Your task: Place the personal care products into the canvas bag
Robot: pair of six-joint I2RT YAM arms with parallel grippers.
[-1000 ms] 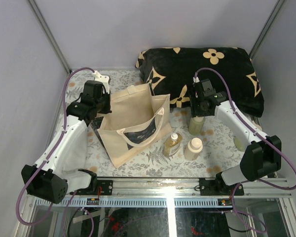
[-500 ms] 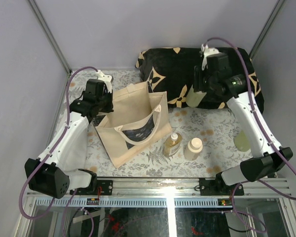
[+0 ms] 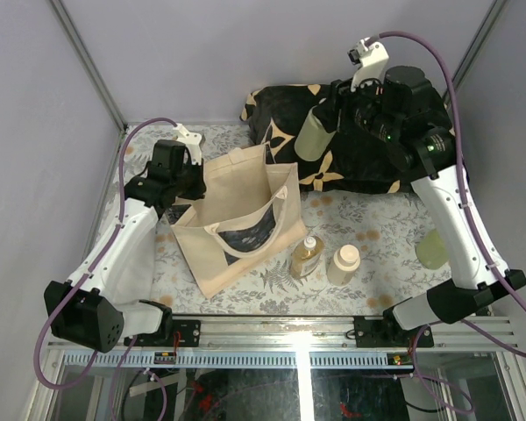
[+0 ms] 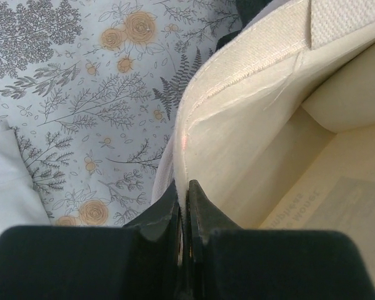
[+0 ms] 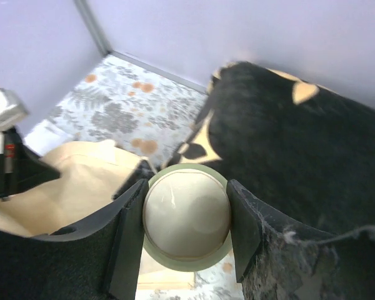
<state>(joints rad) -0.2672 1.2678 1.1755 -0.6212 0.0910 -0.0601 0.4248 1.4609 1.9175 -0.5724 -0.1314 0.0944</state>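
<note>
Right gripper (image 5: pixel 186 219) pinching green bottle (image 3: pixel 313 134) by cap: rigid, light, maybe slippery. Left gripper (image 4: pixel 182 203) pinching soft bag (image 3: pixel 232 189) rim, left side.

Soft, even light fills the overhead view; shadows beside the canvas bag (image 3: pixel 232 189) are faint, and white glare streaks the metal rail (image 3: pixel 300 340) at 6 o'clock. The left wrist view is bright, cloth weave crisp at 1 o'clock, the left gripper (image 4: pixel 182 190) dark and defocused at 6 o'clock. The right wrist view is soft: the black cushion (image 5: pixel 300 156) blurs, and the cap of the olive-green bottle (image 5: pixel 186 215) carries a dull sheen.
</note>
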